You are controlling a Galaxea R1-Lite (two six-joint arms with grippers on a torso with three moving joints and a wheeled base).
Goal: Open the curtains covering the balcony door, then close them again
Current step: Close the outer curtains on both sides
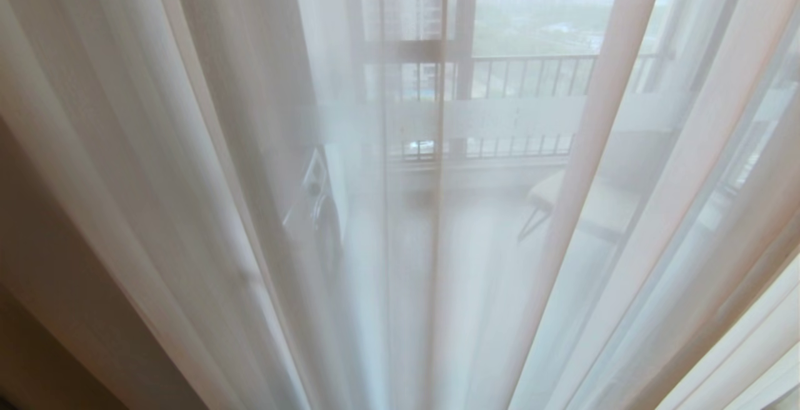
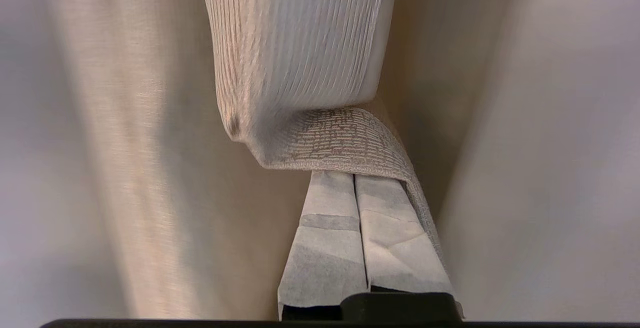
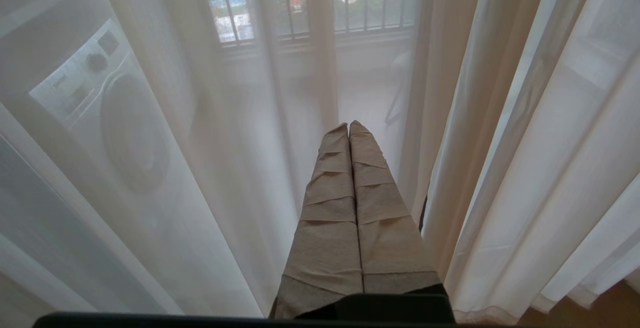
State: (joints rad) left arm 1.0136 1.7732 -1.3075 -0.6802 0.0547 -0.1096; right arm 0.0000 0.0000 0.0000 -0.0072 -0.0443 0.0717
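Curtains fill every view: in the head view the thin cream sheers hang in long folds across the whole frame, fanning out from the lower centre, and a strip of the heavier beige drape shows along the lower left edge. In the left wrist view the left tool, its two tape-wrapped fingers pressed together at the lower centre of the frame, has its tips under a folded hem of the woven beige-grey drape, which bends over them and rises to the upper centre; whether any cloth is pinched between the fingers cannot be told. More plain drape fabric fills both sides of that frame. In the right wrist view the right tool stands at the lower centre, fingers together with nothing between them, pointing at the sheers and just short of them. Through the sheers the dark frame of the balcony door runs up the centre of the head view. Beyond it, a washing machine shows at the left of the right wrist view, a chair at centre right of the head view, and a barred railing across the upper middle, with city towers behind.
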